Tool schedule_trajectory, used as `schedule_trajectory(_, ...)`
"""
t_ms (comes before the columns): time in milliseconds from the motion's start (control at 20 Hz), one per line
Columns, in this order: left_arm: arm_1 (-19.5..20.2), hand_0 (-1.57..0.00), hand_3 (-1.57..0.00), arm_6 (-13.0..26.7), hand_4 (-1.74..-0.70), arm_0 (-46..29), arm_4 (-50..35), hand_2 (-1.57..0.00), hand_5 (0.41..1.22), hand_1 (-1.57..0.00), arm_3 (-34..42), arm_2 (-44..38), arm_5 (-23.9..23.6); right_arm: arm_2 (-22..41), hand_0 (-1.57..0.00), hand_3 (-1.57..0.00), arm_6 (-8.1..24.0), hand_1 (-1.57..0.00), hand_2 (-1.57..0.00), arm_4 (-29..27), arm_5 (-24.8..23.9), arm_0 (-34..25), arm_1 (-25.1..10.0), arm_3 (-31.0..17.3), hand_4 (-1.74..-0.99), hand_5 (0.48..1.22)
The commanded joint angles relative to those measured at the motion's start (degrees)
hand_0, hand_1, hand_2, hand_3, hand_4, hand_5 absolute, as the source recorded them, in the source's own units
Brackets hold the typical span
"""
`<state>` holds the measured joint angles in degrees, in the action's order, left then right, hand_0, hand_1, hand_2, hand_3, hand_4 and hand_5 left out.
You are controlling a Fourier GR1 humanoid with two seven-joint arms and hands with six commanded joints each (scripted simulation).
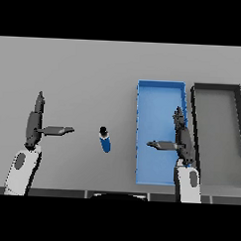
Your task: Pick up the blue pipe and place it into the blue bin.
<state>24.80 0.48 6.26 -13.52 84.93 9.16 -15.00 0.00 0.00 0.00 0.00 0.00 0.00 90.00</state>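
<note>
Pipe (105, 139) stands upright on the grey table (85, 71), blue body with a dark cap at its top, free of both hands. It sits between the left hand and the blue bin (158, 94), just left of the bin's wall. Left hand (35, 123) well apart to the pipe's left, fingers straight, thumb out toward the pipe, holding nothing. Right hand (182, 137) over the bin's right edge, fingers straight, thumb spread leftward over the bin floor, holding nothing. Dark bin (237, 112) stands just right of the blue one.
</note>
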Motion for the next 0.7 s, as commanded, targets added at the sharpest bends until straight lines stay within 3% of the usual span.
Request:
schedule_trajectory(0,-0.1,0.00,0.00,-0.2,-0.97,0.0,0.0,0.00,0.594,0.00,0.1,0.0,-0.1,-0.1,0.00,0.00,0.0,0.00,0.00,-0.1,0.0,0.0,-0.1,0.0,-1.210,0.594)
schedule_trajectory(250,-0.8,0.00,0.00,0.5,-0.97,0.5,0.6,0.00,0.594,0.00,0.3,0.7,-0.7,-0.6,0.00,0.00,-0.1,0.00,0.00,-0.7,0.6,0.5,-0.6,-0.1,-1.210,0.594)
schedule_trajectory(300,3.7,0.00,0.00,-2.5,-0.97,0.1,0.8,0.00,0.594,0.00,0.8,2.6,6.3,1.5,0.00,0.00,-3.7,0.00,0.00,3.9,1.8,1.5,-4.7,1.7,-1.210,0.594)
schedule_trajectory(400,8.8,0.00,0.00,-5.5,-0.97,-0.3,-0.1,0.00,0.596,0.00,0.4,3.3,14.2,3.9,0.00,0.00,-5.4,0.00,0.00,8.7,2.9,2.8,-8.7,3.8,-1.198,0.589)
schedule_trajectory(500,10.0,0.00,0.00,-6.5,-0.97,-0.4,0.3,0.00,0.596,0.00,-0.2,4.3,17.1,5.4,0.00,0.00,-6.0,0.00,0.00,10.6,3.4,3.8,-9.4,4.8,-1.192,0.587)
schedule_trajectory(650,10.8,0.00,0.00,-8.2,-0.97,-1.4,0.6,0.00,0.593,0.00,1.1,5.3,18.9,5.7,0.00,0.00,-3.9,0.00,0.00,11.2,3.5,3.5,-9.9,5.5,-1.187,0.585)
